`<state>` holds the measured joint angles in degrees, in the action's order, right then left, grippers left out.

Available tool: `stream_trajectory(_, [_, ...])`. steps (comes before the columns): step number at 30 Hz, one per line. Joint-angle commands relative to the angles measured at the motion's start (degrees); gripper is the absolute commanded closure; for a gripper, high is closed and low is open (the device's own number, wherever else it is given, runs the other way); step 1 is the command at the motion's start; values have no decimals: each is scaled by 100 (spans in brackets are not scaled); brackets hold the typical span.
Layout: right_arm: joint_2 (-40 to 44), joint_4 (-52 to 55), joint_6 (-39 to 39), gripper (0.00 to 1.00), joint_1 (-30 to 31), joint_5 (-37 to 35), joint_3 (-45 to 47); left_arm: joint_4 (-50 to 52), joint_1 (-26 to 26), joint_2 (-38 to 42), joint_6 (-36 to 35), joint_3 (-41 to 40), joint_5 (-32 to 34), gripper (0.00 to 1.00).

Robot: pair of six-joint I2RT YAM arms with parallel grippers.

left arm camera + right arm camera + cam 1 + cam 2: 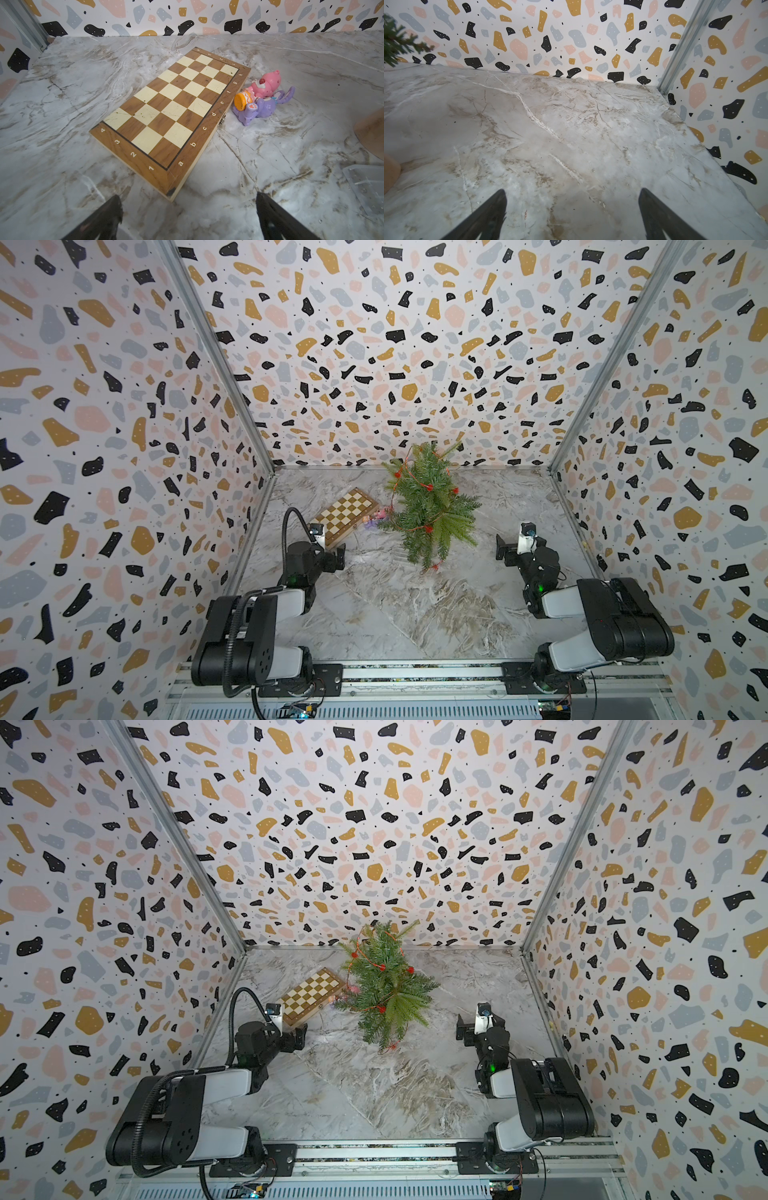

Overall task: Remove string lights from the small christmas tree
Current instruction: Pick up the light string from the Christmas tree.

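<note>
The job has not really begun. The string lights (428, 528) are all on the small christmas tree (432, 506): the thin red wire loops round the green branches with little red spiky bulbs on it.

The left gripper (187, 195) is open wide and holds nothing. Just ahead of its fingers (112, 209) lies a wooden chessboard (172, 108), with a pink and purple toy (261, 97) beside the board's right edge. The tree stands further off to the right of these fingers, and only its tan base (372, 135) shows at the edge of the left wrist view.

The right gripper (572, 192) is open wide too, and empty. Ahead of its fingers (652, 205) there is only bare marble table (571, 124). The tree is off to their left, well apart.

So the tree sits between the two grippers and ahead of both. One end of the wire seems to dangle low on the tree's near side (435, 566). I think the next move is to reach in there, pinch the thin wire gently, and not grab the needles.
</note>
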<state>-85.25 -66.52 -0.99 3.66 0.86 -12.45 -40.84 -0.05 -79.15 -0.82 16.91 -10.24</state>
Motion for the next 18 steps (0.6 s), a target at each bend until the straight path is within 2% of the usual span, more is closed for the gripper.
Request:
stream_trajectory(1, [31,-107,-24,1,20,29,-91,-329,32,-14,3,173,-57,1])
stream_trajectory(18, [35,-149,-38,1,11,29,-74,-393,25,30,-10,113,-17,1])
